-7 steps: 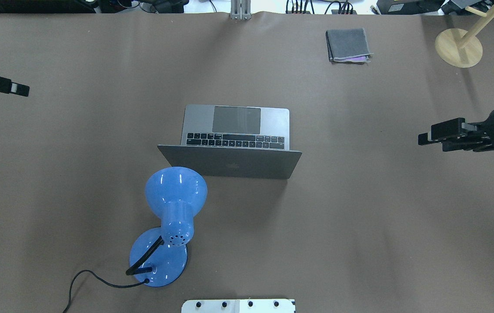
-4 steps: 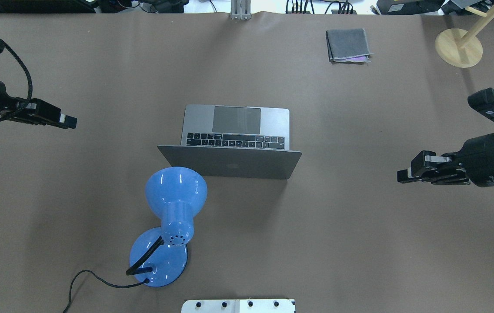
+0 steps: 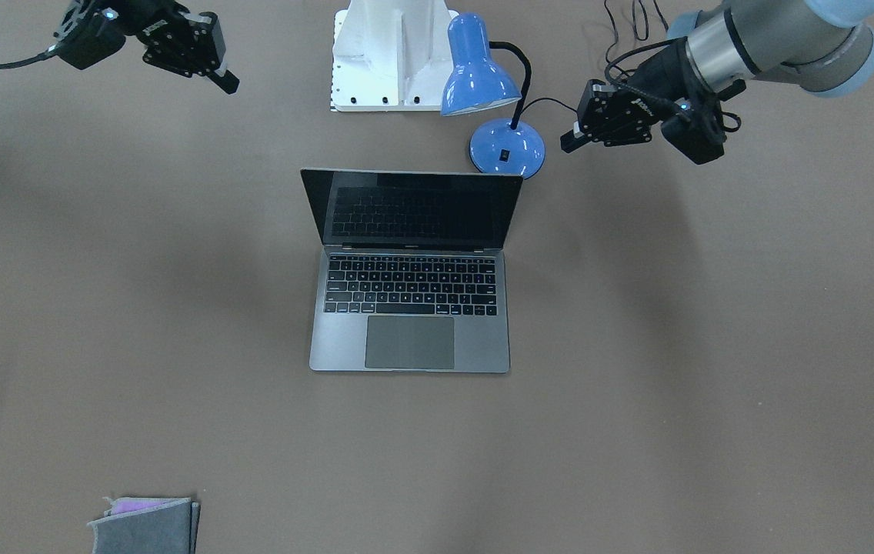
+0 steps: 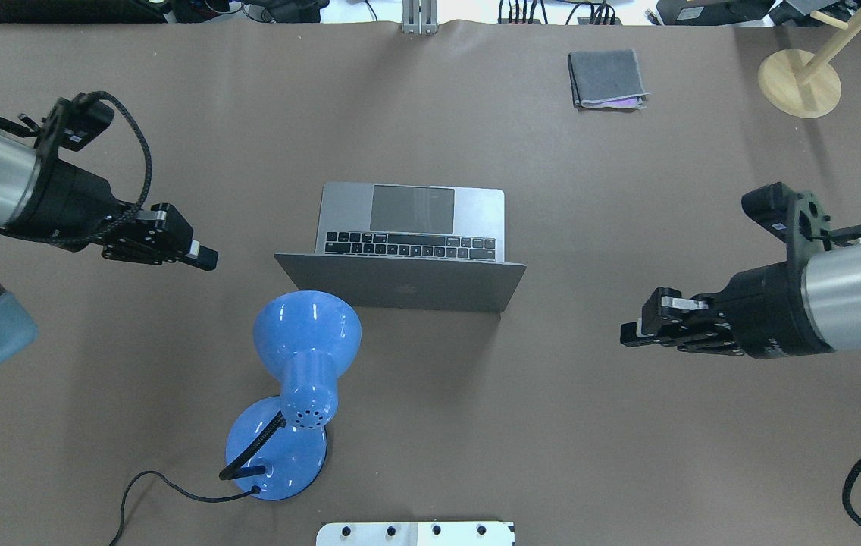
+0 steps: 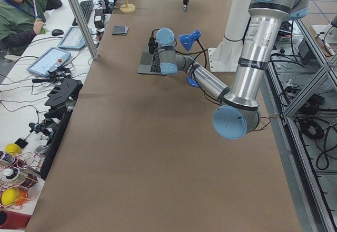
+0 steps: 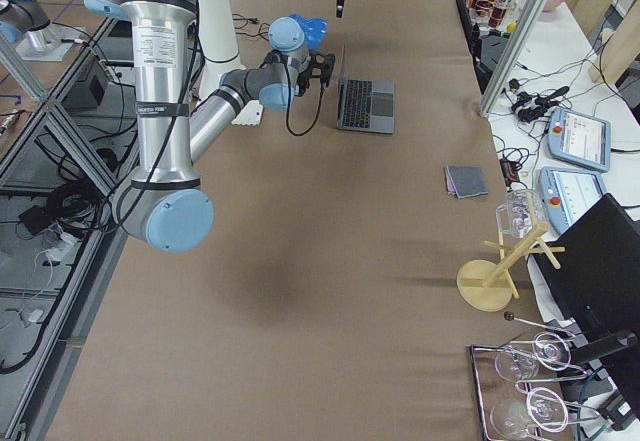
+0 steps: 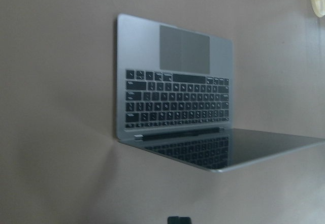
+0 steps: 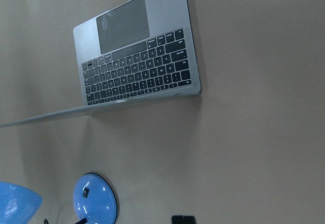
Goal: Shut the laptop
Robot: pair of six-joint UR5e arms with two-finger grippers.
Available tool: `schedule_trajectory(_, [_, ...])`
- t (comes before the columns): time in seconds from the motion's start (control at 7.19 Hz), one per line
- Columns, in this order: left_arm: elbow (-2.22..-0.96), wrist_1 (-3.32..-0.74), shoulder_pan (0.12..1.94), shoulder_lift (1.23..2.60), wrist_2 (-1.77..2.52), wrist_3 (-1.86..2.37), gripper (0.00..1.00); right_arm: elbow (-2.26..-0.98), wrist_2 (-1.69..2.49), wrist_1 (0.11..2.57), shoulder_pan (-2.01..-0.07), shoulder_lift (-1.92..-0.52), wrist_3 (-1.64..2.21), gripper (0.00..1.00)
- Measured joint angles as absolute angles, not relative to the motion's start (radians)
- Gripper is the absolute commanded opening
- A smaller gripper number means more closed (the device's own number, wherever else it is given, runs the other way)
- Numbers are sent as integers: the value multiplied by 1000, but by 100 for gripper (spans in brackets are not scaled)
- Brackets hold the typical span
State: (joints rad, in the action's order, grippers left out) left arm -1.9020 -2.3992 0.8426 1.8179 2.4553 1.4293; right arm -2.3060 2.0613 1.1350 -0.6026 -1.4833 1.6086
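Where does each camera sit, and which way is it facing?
Front-facing: across the table, facing the robot, down on the open laptop; left pincer at its right, right pincer at its left.
Overhead: behind the robot, looking forward and down; pincers' sides swapped.
Exterior left: table's left end, looking along it; left arm near.
Exterior right: opposite end; right arm near.
Left wrist: looks down on the laptop; only its pincer's tip shows.
Right wrist: likewise, plus the lamp.
All six share the laptop.

Even, diffuse light falls from above; soft, broad shadows spread over the worktop [image 4: 627, 455]; small white glints sit on the lamp [image 4: 306, 326]; the dark screen of the laptop [image 3: 410, 338] mirrors its keys; the left wrist view is dim and slightly blurred.
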Motion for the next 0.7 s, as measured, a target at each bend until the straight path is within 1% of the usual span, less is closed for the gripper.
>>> schedule_trajectory(0.14, [-1891, -2399, 826, 1829, 2450, 1439, 0, -2306, 1999, 1261, -550, -1386, 1626, 0])
schedule_trajectory(0.28, [-1873, -2398, 815, 1844, 2448, 1442, 0, -2303, 1928, 1338, -491, -1328, 1635, 0])
schedule_trajectory(0.56, [-1836, -2397, 802, 1875, 2441, 1443, 0, -2276, 1827, 1378, -403, -1281, 1645, 0])
schedule_trajectory(0.7, [-1830, -2395, 798, 1884, 2440, 1443, 0, -2241, 1807, 1382, -400, -1252, 1643, 0])
